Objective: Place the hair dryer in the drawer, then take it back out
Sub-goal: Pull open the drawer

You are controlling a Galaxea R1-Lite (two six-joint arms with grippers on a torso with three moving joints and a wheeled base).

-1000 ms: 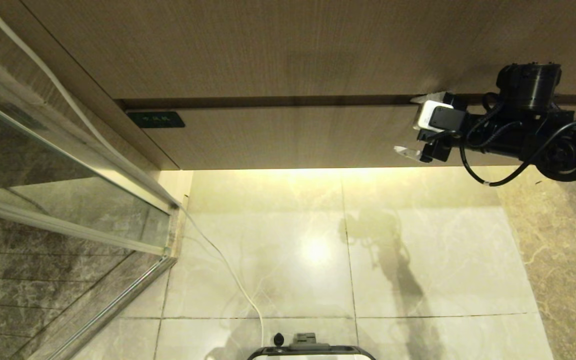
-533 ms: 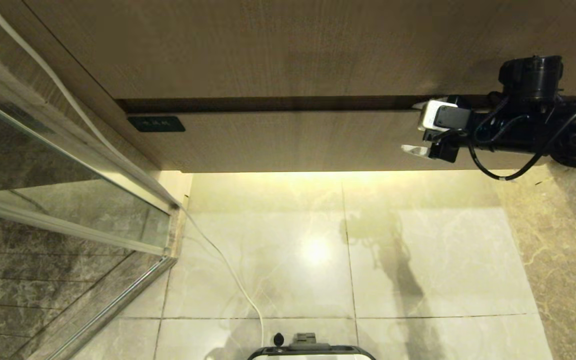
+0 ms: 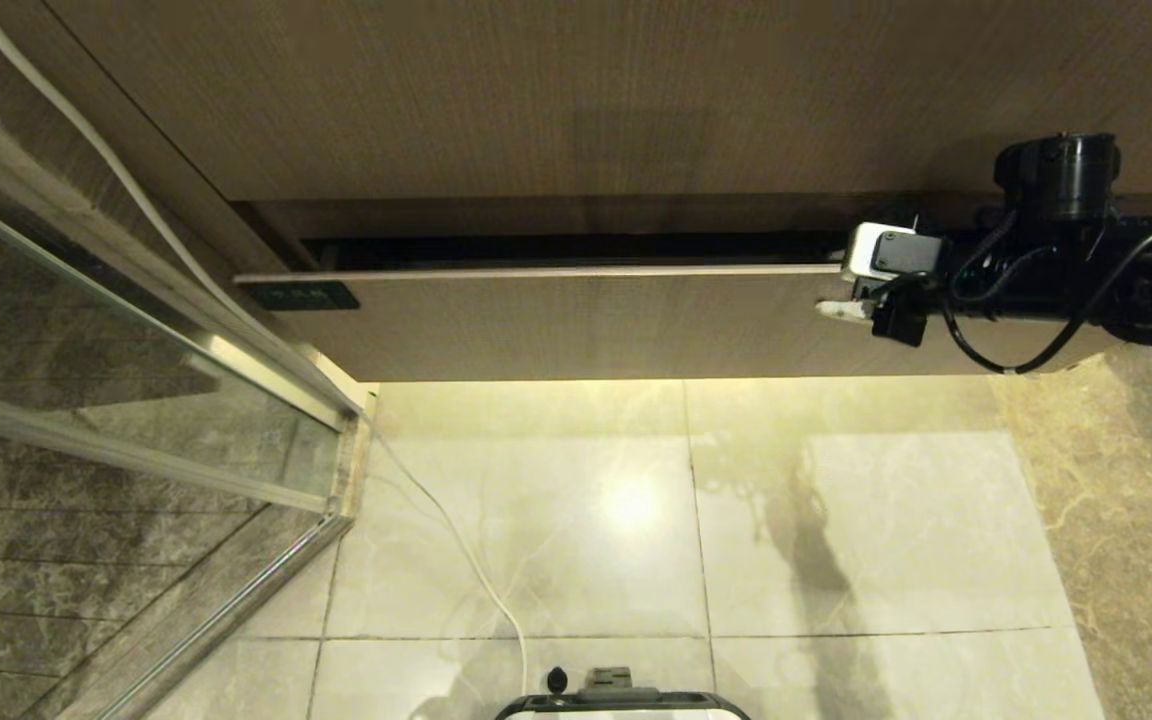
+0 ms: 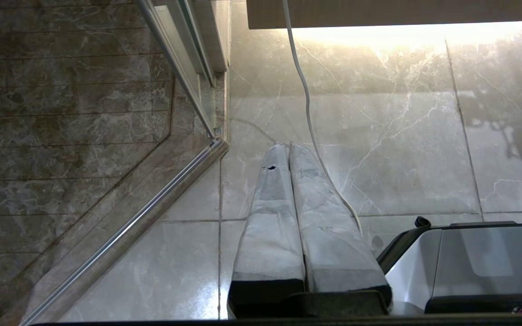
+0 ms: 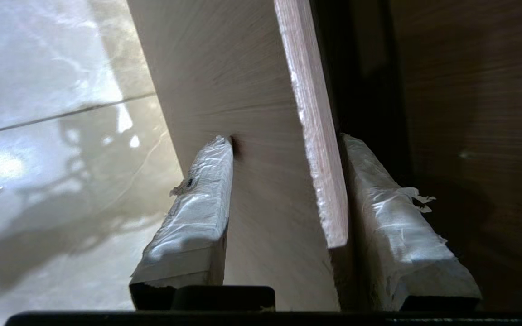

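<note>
The drawer [image 3: 576, 320] is a wide, light wood-grain front with a small dark label [image 3: 301, 295] at its left end. It stands pulled out a little, with a dark gap [image 3: 576, 248] behind its top edge. My right gripper [image 3: 836, 285] is at the drawer's right end, shut on the front panel. In the right wrist view one taped finger [image 5: 197, 203] lies against the outer face of the drawer [image 5: 261, 190] and the other finger [image 5: 388, 213] sits behind the panel. The hair dryer is out of view. My left gripper [image 4: 287, 147] hangs shut above the floor.
A fixed wood panel [image 3: 576, 90] sits above the drawer. A glass shower door with a metal frame [image 3: 136, 400] stands at the left. A white cable [image 3: 456, 540] runs across the glossy tile floor to my base [image 3: 621, 700].
The drawer front has slid out toward me, opening a dark gap behind it. My right gripper's fingers have closed onto its top edge and moved with it.
</note>
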